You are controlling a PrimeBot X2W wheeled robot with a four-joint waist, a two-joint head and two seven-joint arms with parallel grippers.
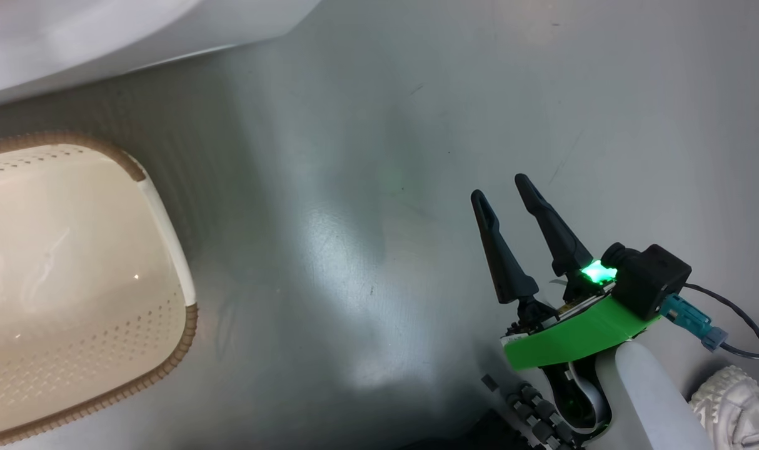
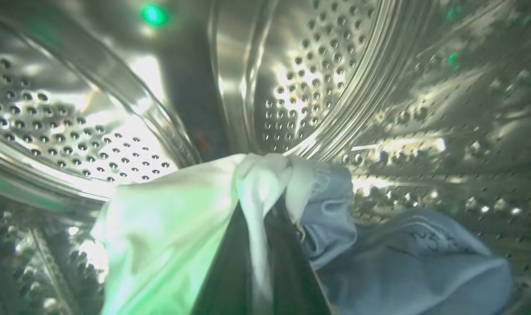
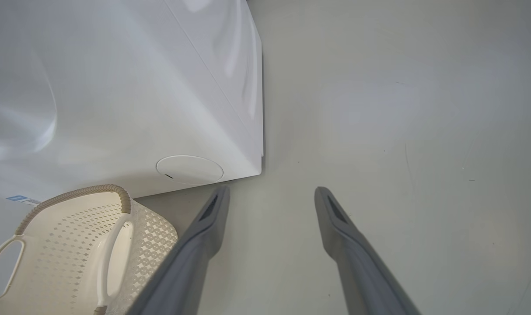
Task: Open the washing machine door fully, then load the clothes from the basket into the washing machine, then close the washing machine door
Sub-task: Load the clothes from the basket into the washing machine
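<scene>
Item — white garment (image 2: 169, 227), judged soft, light, limp, pinched at a bunched fold by the left gripper (image 2: 259, 210), jaws closed, inside the drum (image 2: 300, 87) — right gripper (image 1: 501, 186) wide, empty.

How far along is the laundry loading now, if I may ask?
Done: the basket looks empty and a blue garment lies in the drum. In hand: the left gripper, inside the drum, is shut on a white cloth. Left: releasing it and closing the door. The right gripper is open.
</scene>
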